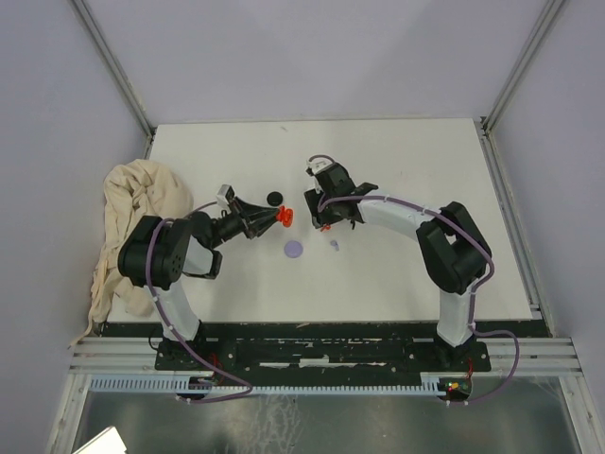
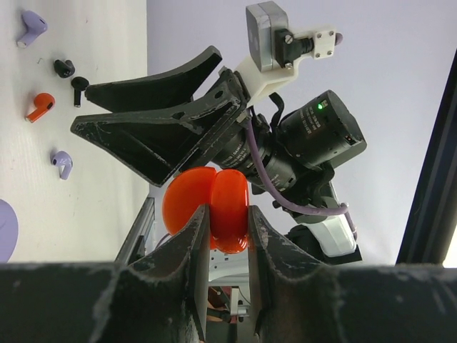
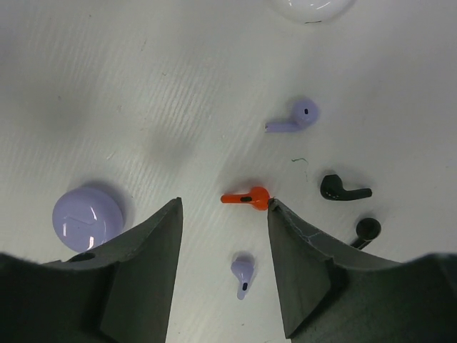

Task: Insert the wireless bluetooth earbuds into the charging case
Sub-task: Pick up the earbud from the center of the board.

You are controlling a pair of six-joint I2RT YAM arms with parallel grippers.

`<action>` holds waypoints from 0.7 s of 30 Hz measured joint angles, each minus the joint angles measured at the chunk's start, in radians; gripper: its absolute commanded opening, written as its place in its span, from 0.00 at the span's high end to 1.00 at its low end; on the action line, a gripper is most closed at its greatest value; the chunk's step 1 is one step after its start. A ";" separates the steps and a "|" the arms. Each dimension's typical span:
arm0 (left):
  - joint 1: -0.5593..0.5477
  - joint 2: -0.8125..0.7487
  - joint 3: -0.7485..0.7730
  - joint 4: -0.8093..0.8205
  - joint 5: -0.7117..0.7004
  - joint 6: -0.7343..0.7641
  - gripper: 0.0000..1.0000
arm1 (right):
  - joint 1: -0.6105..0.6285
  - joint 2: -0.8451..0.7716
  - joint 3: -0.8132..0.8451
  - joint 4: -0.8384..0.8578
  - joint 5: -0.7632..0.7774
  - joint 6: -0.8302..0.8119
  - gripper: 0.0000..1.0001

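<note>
My left gripper (image 2: 227,214) is shut on a red, hinged charging case (image 2: 214,200), partly open and held above the table; both show in the top view, gripper (image 1: 272,218) and case (image 1: 283,217). My right gripper (image 3: 225,207) is open, low over the table, its right fingertip above a red earbud (image 3: 246,197). A lilac earbud (image 3: 243,273) lies between its fingers. Another lilac earbud (image 3: 294,118) and two black earbuds (image 3: 343,189) (image 3: 365,230) lie beside it. In the top view the right gripper (image 1: 322,216) faces the left one closely.
A lilac round disc (image 1: 294,249) lies near the grippers, also in the right wrist view (image 3: 88,218). A black disc (image 1: 273,198) lies behind the left gripper. A pale disc (image 3: 310,6) shows at that view's top edge. A crumpled beige cloth (image 1: 132,218) lies at the table's left edge.
</note>
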 measured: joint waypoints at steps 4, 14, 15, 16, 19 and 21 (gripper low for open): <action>0.018 0.000 -0.012 0.005 0.003 0.000 0.97 | 0.006 0.023 0.000 0.015 -0.034 0.005 0.41; 0.042 -0.010 -0.045 0.005 0.003 0.000 0.97 | 0.034 0.101 0.048 0.031 -0.074 0.005 0.42; 0.045 -0.013 -0.048 0.005 0.003 0.000 0.97 | 0.035 0.107 0.053 0.031 -0.076 0.005 0.42; 0.048 -0.016 -0.049 0.005 0.003 0.000 0.97 | 0.036 0.113 0.055 0.032 -0.077 0.005 0.41; 0.052 -0.020 -0.050 0.005 0.003 0.000 0.97 | 0.037 0.120 0.055 0.032 -0.077 0.005 0.41; 0.055 -0.020 -0.050 0.005 0.003 0.000 0.97 | 0.037 0.124 0.055 0.031 -0.077 0.005 0.41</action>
